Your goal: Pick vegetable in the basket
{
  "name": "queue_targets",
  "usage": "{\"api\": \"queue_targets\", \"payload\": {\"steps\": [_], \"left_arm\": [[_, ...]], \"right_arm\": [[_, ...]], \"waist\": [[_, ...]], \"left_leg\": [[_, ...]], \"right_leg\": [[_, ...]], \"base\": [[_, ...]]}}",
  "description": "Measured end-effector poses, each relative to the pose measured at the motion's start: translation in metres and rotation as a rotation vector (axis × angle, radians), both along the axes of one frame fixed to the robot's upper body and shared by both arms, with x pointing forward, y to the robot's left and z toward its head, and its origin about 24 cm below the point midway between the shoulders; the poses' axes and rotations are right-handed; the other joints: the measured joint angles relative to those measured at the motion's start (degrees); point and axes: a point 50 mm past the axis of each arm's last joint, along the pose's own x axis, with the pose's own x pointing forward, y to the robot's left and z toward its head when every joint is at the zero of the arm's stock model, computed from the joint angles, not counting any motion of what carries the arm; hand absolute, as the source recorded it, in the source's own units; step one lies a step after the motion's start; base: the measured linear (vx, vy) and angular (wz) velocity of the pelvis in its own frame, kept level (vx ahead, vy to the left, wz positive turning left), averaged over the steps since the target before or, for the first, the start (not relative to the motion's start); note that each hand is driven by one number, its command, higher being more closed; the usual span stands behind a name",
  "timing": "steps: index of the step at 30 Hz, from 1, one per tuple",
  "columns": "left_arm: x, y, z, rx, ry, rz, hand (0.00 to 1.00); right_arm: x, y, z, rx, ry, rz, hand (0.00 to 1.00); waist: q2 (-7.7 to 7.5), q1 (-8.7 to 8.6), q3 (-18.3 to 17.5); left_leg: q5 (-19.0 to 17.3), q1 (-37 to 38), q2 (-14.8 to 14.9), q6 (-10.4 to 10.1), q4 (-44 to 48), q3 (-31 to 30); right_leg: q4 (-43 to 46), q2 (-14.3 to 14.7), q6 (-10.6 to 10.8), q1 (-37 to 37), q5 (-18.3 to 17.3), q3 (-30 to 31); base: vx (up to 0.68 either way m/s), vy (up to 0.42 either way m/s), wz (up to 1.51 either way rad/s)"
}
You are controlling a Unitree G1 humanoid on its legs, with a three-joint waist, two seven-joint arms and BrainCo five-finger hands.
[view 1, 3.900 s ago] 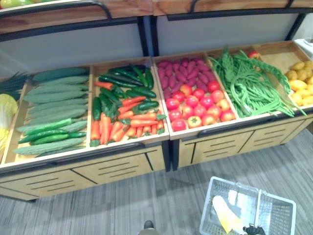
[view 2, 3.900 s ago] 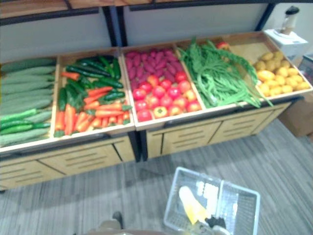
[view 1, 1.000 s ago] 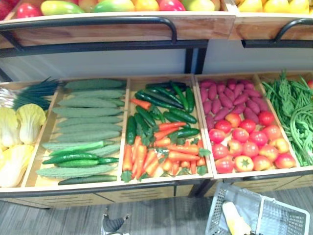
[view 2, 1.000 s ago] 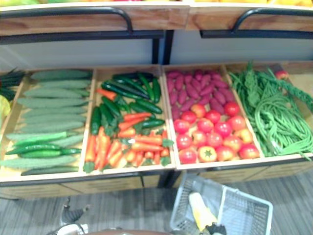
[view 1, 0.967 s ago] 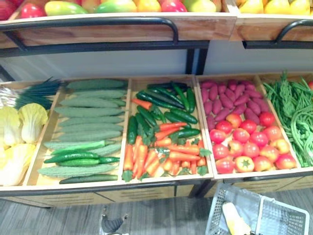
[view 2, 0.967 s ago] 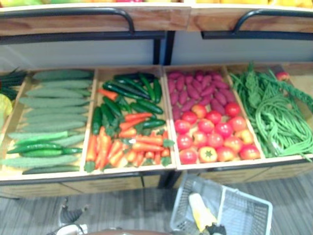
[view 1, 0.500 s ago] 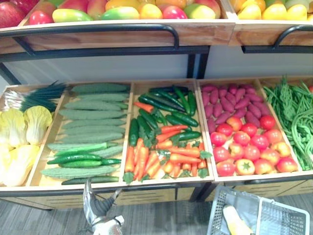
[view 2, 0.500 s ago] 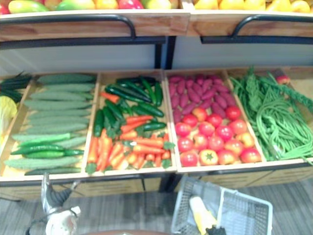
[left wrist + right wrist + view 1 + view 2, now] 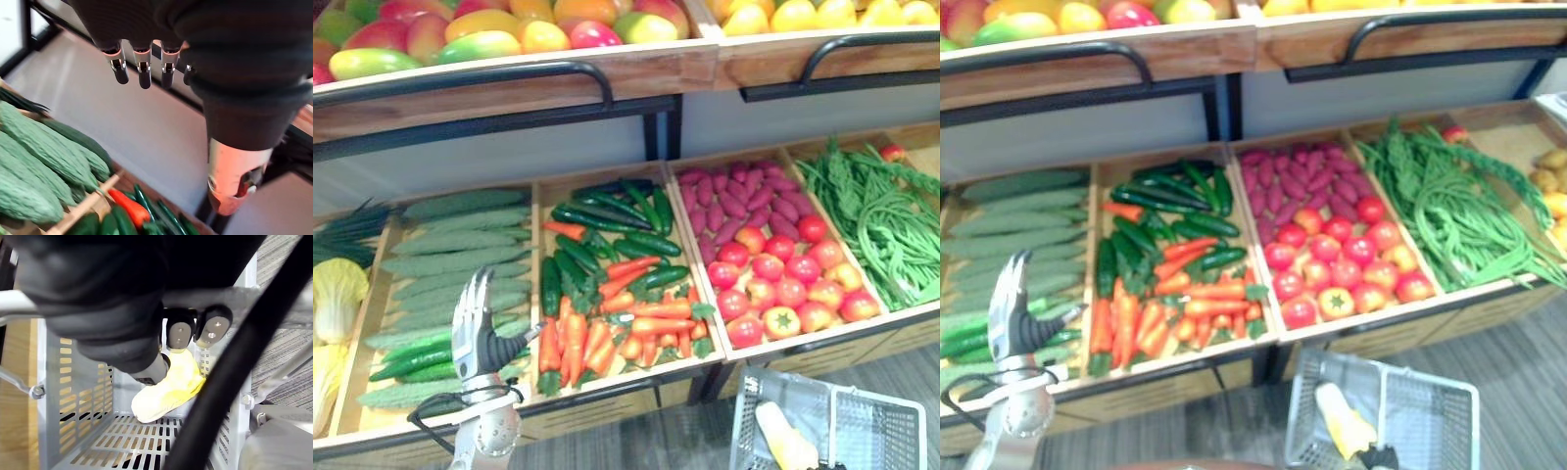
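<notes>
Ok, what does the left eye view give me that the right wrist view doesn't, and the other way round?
The left eye view adds the left hand, fingers straight, over the bitter gourds, plus the carrots, tomatoes and green beans. The right wrist view adds a close look at the right hand, fingers curled round the basket handle. Both share the grey basket with a yellow vegetable lying in it.

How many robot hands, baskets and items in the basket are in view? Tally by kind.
Hands: 2 (left hand, fingers straight; right hand, curled on the basket handle)
Baskets: 1 (basket)
Items seen in the basket: 1 (yellow vegetable)
Total: 4
</notes>
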Motion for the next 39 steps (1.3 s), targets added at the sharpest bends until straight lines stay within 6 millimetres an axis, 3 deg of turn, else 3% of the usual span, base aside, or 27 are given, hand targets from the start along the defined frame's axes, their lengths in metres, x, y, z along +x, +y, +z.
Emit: {"api": "queue_targets", "payload": {"steps": [8,15,22,28,32,39], "left_arm": [[0.022,-0.006,-0.022,0.228,0.312,-0.290,0.00],[0.034,-0.027,-0.034,0.283,0.421,-0.481,0.00],[0.044,-0.053,-0.041,0.278,0.465,-0.612,0.00],[0.052,-0.056,-0.048,0.304,0.518,-0.636,0.00],[0.054,-0.054,-0.056,0.302,0.556,-0.623,0.00],[0.067,-0.050,-0.059,0.300,0.584,-0.568,0.00]], "right_arm": [[-0.001,-0.013,0.004,-0.016,-0.009,-0.011,1.00],[-0.001,-0.016,0.005,-0.013,-0.017,-0.008,1.00],[-0.002,-0.017,0.006,-0.016,-0.020,-0.006,1.00],[0.000,-0.018,0.007,-0.020,-0.027,-0.003,1.00],[0.002,-0.018,0.008,-0.021,-0.033,-0.003,1.00],[0.006,-0.020,0.009,-0.029,-0.049,-0.008,1.00]], "waist": [[0.94,-0.38,-0.21],[1.41,-1.70,-0.28],[1.65,-1.86,-0.13],[1.92,-1.99,0.03],[2.08,-3.27,0.20],[2.30,-3.32,1.61]], "left_leg": [[-2.08,0.54,-0.64,0.42,1.73,4.01],[-2.11,0.79,-0.59,0.37,1.71,4.85],[-2.27,1.48,-0.57,0.16,1.56,5.91],[-2.38,1.40,-0.27,-0.03,1.47,6.87],[-2.48,1.48,-0.13,-0.20,1.47,7.23],[-2.53,1.43,-0.10,-0.28,1.45,7.94]], "right_leg": [[-0.14,-0.52,0.57,-1.73,1.31,4.06],[-0.18,-0.30,0.61,-2.10,1.62,5.18],[-0.22,-0.13,0.66,-2.18,1.78,6.15],[-0.24,0.32,0.87,-2.95,1.90,6.95],[-0.25,0.56,0.88,-3.05,1.91,7.21],[-0.25,0.76,1.04,-3.71,2.02,8.11]], "base": [[-0.04,-0.012,-0.27],[-0.03,-0.046,-0.07],[-0.04,-0.048,-0.08],[-0.03,-0.053,-0.08],[-0.02,-0.054,-0.06],[-0.04,-0.050,-0.06]]}}
